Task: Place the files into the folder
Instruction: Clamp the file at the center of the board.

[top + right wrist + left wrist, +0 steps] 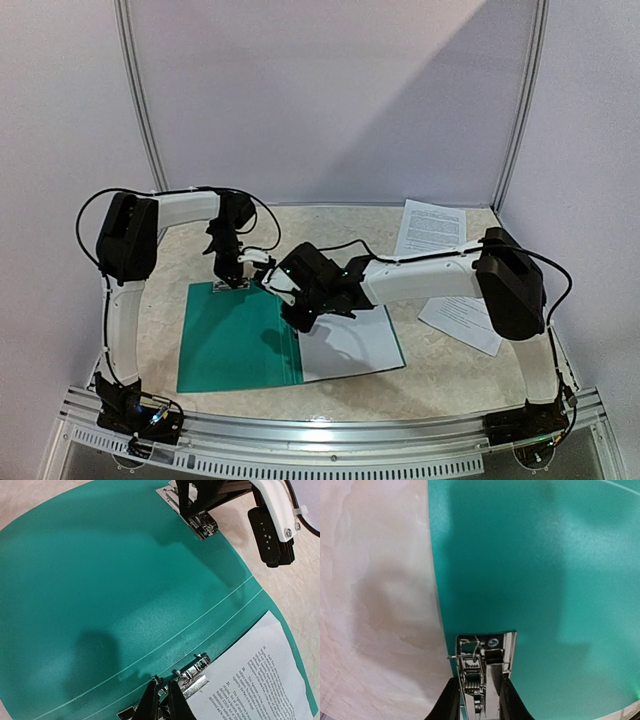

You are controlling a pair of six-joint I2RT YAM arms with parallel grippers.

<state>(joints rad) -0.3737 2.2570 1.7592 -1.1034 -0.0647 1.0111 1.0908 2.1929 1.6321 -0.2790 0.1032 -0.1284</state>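
The teal folder [235, 345] lies open on the table. A printed file sheet [352, 345] rests on its right half, tucked under a metal clip [200, 675] by the spine. My right gripper [164, 685] is shut, its thin fingers pinching this clip's wire lever. My left gripper [479, 680] stands at the far edge of the left half of the folder [535, 570], its fingers pressed against both sides of a second metal clip [482, 660]. Two more files lie loose at the right: a far sheet [430, 228] and a near sheet [462, 322].
The beige tabletop [160, 300] shows left of the folder. White walls with metal posts [140, 100] close the back and sides. A metal rail [330, 440] runs along the near edge.
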